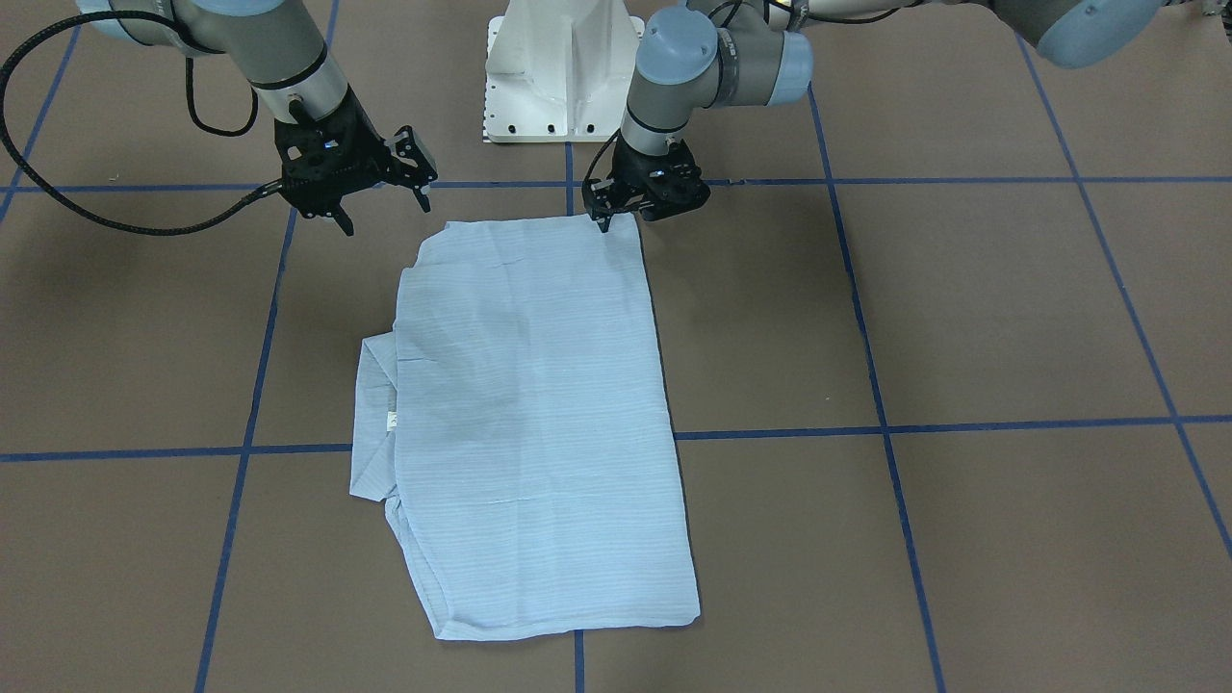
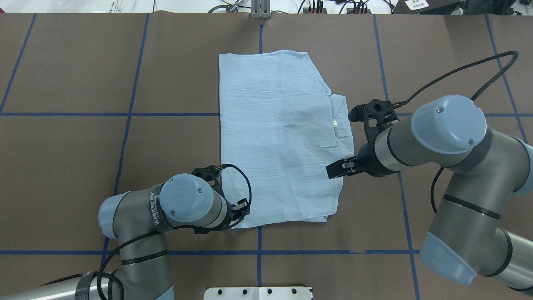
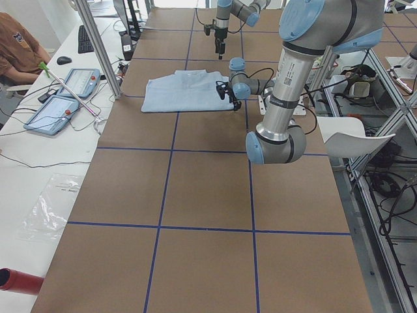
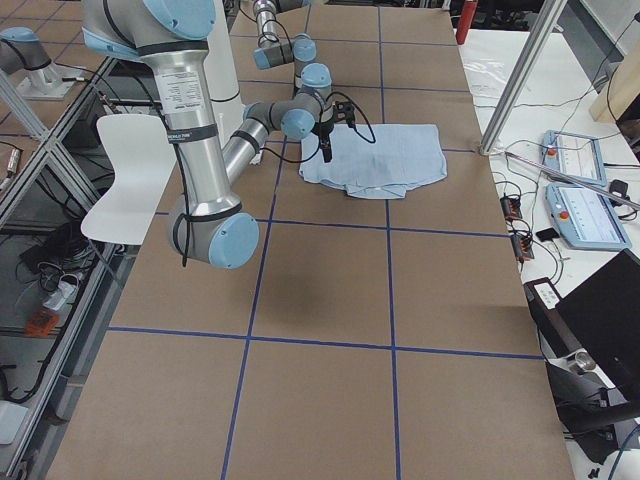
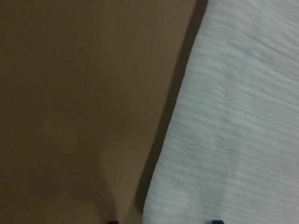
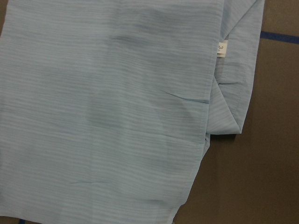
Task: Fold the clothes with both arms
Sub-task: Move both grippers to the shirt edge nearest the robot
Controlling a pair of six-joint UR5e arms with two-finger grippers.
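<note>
One thin pale-blue finely striped long-sleeved shirt [image 2: 275, 137] lies flat on the brown paper-covered table [image 2: 83, 166], folded to a rough rectangle near the table's middle. Its long axis runs straight away from the robot. The folded pale-blue collar [image 2: 342, 121] and small white neck tag [image 6: 221, 48] jut from the long edge on the robot's right.

The black two-finger left gripper [image 1: 626, 214] is down at the shirt's near corner on the robot's left. Its wrist view shows two dark fingertips [image 5: 215, 221] set apart, one over bare table and one over cloth, with the hem running between them (nothing is pinched). The black two-finger right gripper [image 1: 383, 212] hangs raised above the table with its fingers spread wide, out over the collar-side edge. It touches nothing.

Judgement: a fold along the long axis calls for both near corners to be carried toward the far edge. The left arm is the nearer, its corner lying directly between its fingers. The right arm's near corner lies below it and somewhat toward the robot, so it has the longer approach.
</note>
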